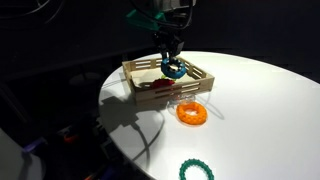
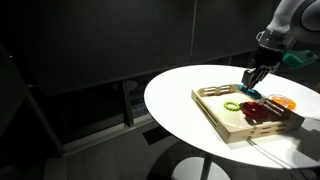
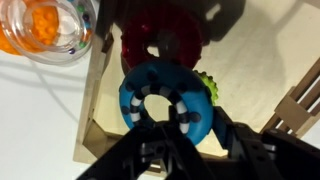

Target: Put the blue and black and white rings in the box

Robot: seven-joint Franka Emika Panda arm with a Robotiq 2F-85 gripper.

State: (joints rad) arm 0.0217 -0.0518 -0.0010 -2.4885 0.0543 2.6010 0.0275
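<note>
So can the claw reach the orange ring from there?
Probably yes. The orange ring lies on bare table beside the box, a clear ring overlapping it. The claw is over the box at the blue ring, so it must clear the low wall first.

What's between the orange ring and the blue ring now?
A clear ring and the box's low wooden wall, in the wrist view: orange ring outside, blue ring inside.

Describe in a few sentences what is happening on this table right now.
The robot arm's gripper is down over the wooden box, with its jaws apparently closed on the near edge of the blue ring. The ring sits inside the box's outline, above a red item and a green item already in it. An orange ring and a green beaded ring lie out on the white table.
</note>
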